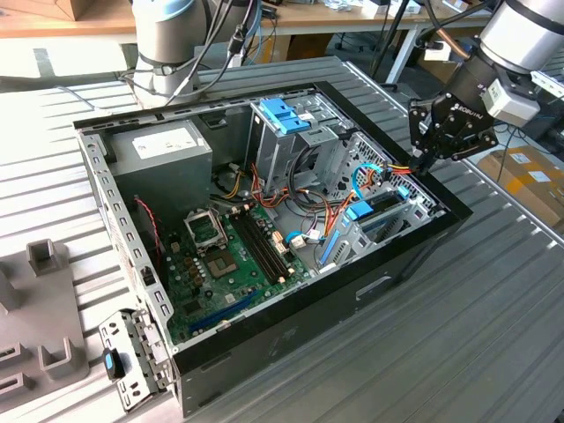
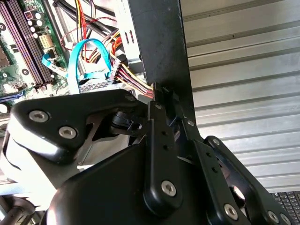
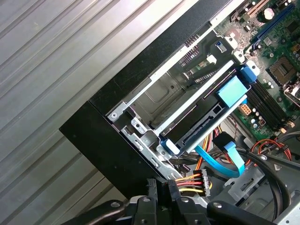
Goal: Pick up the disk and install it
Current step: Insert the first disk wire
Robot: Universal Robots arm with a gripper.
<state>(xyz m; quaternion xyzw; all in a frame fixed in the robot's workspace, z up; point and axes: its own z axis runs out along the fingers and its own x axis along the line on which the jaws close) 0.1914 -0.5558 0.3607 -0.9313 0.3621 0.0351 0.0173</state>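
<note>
The disk [image 3: 199, 130] sits edge-on in the drive bay at the corner of the open computer case [image 1: 414, 242], with a blue rail tab [image 3: 231, 90] on top of it. In the exterior view the disk [image 1: 381, 220] lies low in that bay at the case's right side. My gripper [image 1: 422, 164] hangs over the case's right wall, a short way behind the bay. Its fingers are shut in both wrist views [image 2: 161, 93] [image 3: 160, 185]. The tips are at the wires of a red, yellow and black bundle [image 3: 193, 181]. The plug sticks out away from them.
A loose blue ribbon cable [image 3: 230, 158] curls near the disk's connector. Inside the case are a motherboard [image 1: 229, 256], a grey power supply box [image 1: 163, 150] and a drive cage topped by a blue bracket [image 1: 284, 115]. The arm's base [image 1: 167, 44] stands behind; grey fixtures [image 1: 44, 256] lie left.
</note>
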